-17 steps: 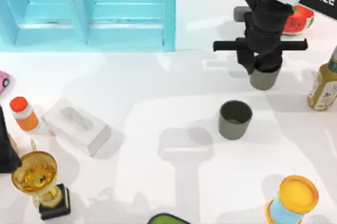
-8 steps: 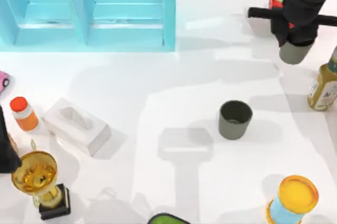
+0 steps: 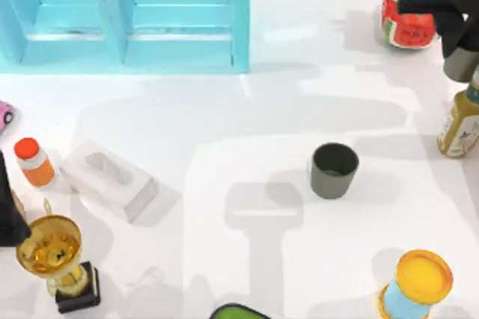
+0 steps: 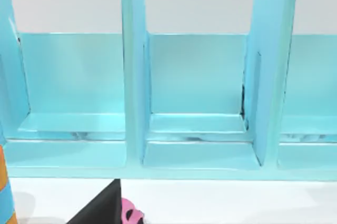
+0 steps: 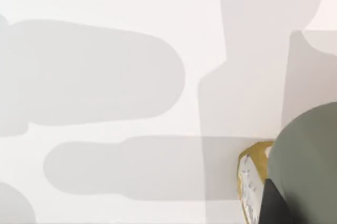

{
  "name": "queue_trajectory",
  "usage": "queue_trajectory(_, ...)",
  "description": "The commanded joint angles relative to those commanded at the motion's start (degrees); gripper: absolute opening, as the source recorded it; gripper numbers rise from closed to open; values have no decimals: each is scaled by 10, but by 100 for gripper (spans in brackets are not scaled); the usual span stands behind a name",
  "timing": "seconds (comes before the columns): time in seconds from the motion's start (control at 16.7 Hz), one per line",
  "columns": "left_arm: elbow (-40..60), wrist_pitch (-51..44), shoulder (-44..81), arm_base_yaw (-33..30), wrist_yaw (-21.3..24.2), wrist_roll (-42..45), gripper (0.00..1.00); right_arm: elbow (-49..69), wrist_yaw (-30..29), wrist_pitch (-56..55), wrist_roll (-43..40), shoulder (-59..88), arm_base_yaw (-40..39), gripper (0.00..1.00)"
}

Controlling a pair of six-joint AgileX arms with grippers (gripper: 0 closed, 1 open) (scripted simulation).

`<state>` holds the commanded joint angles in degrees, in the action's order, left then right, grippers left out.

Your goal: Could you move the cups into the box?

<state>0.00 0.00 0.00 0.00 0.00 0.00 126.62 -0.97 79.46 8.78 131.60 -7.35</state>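
The right tool (image 3: 462,49) is at the far right edge of the counter (image 3: 224,132), well to the right of the blue box (image 3: 123,16) and just beside the watermelon-patterned pot (image 3: 408,18) with its green sprout. It is closed around one grey-olive cup (image 3: 459,66), which hangs below it, directly above the top of the yellow-labelled bottle (image 3: 460,120). In the right wrist view that held cup (image 5: 308,166) sits close to the camera, with the gold-labelled bottle (image 5: 251,179) beneath it and the white counter behind.

The second cup (image 3: 334,170) stands upright and open-mouthed on the counter, well to the right of the box and nearer the front, apart from everything else.

The left arm (image 3: 9,207) is parked at the counter's left edge, in front of the box, beside the orange-capped bottle (image 3: 34,160) and the gold trophy (image 3: 54,255); whether its tool is open or closed, I cannot tell. The left wrist view faces the box's (image 4: 168,103) open compartments.

A white tissue box (image 3: 108,179) lies in front of the blue box.
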Motion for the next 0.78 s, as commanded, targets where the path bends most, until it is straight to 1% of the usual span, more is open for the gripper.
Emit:
queue_trajectory(0.3, 0, 0, 0, 0, 0, 0, 100, 0, 0, -1, -1, 1, 0, 0)
queue_trajectory(0.42, 0, 0, 0, 0, 0, 0, 100, 5, 3, -18, -20, -18, 16, 0)
queue_trajectory(0.6, 0, 0, 0, 0, 0, 0, 100, -9, 8, -48, -90, -92, 84, 0)
queue_trajectory(0.78, 0, 0, 0, 0, 0, 0, 100, -73, 13, -65, -188, -206, 180, 0)
